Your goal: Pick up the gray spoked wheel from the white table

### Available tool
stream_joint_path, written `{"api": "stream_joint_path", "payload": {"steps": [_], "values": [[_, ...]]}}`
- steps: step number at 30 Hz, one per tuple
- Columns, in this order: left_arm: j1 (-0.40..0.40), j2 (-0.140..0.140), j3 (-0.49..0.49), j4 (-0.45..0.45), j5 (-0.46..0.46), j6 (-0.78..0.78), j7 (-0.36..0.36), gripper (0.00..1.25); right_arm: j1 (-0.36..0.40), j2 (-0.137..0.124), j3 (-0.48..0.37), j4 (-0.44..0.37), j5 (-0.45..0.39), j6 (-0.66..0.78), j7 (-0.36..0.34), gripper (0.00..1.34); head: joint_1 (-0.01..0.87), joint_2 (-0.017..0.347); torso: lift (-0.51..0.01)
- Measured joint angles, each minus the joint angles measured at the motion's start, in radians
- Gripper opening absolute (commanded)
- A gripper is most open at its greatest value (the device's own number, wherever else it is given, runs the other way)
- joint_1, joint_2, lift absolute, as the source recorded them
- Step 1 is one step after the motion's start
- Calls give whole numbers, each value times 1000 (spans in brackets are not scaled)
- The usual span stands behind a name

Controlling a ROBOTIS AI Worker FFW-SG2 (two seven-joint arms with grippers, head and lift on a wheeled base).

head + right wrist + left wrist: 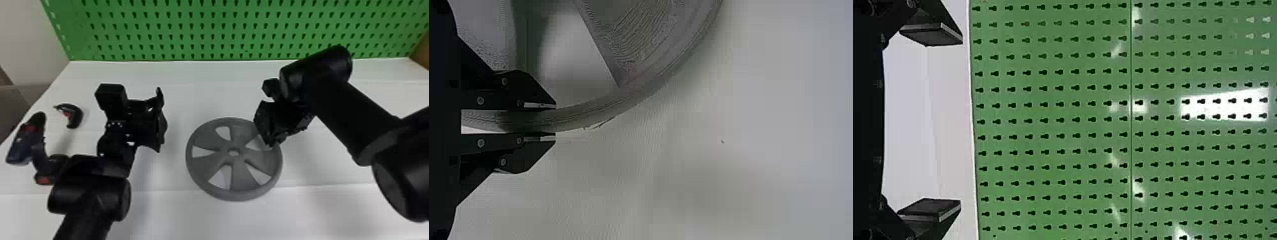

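On the desk (204, 92) lies the gray spoked wheel (239, 180), likely light and stiff; the right end effector (555, 121) is clamped on its far-right rim, a sound hold; the left end effector (961, 122) gapes.

The white table (207, 92) has a pale and smooth top, and thin seams (172, 190) are running across it from side to side. At the left side of this table there is a dark power drill (37, 154) with some red parts. Just beside it, a little farther back, lies a small curved black object (76, 116) with a red part on its inner side. The gray spoked wheel (234, 160) is at the middle of the table, face up; whether it fully rests there, I cannot tell.
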Motion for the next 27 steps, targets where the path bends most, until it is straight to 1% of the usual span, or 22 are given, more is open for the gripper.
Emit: {"api": "stream_joint_path", "payload": {"steps": [21, 24, 27], "values": [[2, 0, 1, 0, 0, 0, 0, 1120, 0, 2, -22, 0, 2, -2, 3, 201, 767, 35, -107], [4, 0, 3, 0, 1, 0, 0, 1120, 0, 3, -35, -9, 4, 7, 5, 201, 767, 35, -107], [7, 0, 6, 0, 2, 0, 0, 1120, -1, 3, -59, -34, 24, 28, 15, 201, 767, 35, -107]]}}
